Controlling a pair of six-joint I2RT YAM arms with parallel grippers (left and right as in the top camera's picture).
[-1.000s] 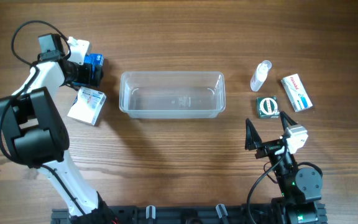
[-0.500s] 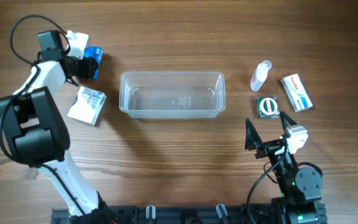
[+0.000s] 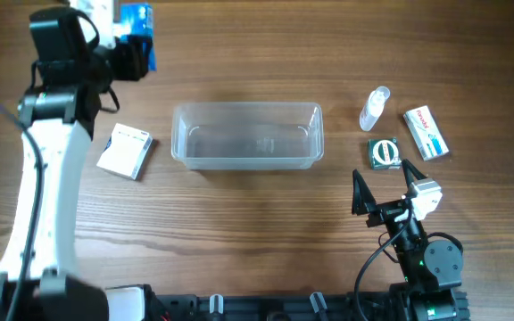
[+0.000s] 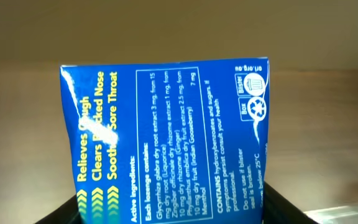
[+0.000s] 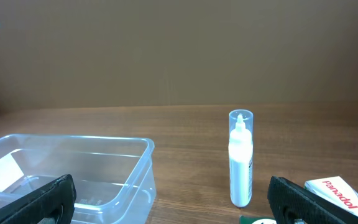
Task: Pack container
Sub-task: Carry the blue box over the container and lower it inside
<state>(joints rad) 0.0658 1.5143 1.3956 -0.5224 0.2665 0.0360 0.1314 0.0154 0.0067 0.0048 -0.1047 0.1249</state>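
The left end effector (image 3: 130, 49) is closed on a blue box (image 4: 166, 137) of throat lozenges and holds it by one end, at the far left corner of the scene. In the left wrist view the worktop shows blurred, well behind the box, so I judge it is up in the air. The right end effector (image 3: 384, 189) stands wide open and holds nothing, at the near right. The container (image 3: 246, 135) sits in the middle of the worktop (image 3: 239, 232), holds nothing, and lies to the right of the held box.

The main risk is the grip. Only one end of the box sits between the fingers, so the box may tilt or slide out on the way. If it is let go too high, it may hit the rim and bounce out. The container is light plastic, so a finger that catches its left wall may push it away.

There is much open room. The path to the container is free, and a white box (image 3: 125, 152) lies just beside its left wall, nearer than that path. The spray bottle (image 3: 375, 107), a green pack (image 3: 384, 152) and a red-and-white box (image 3: 426, 132) are on the right, well apart from the left arm.
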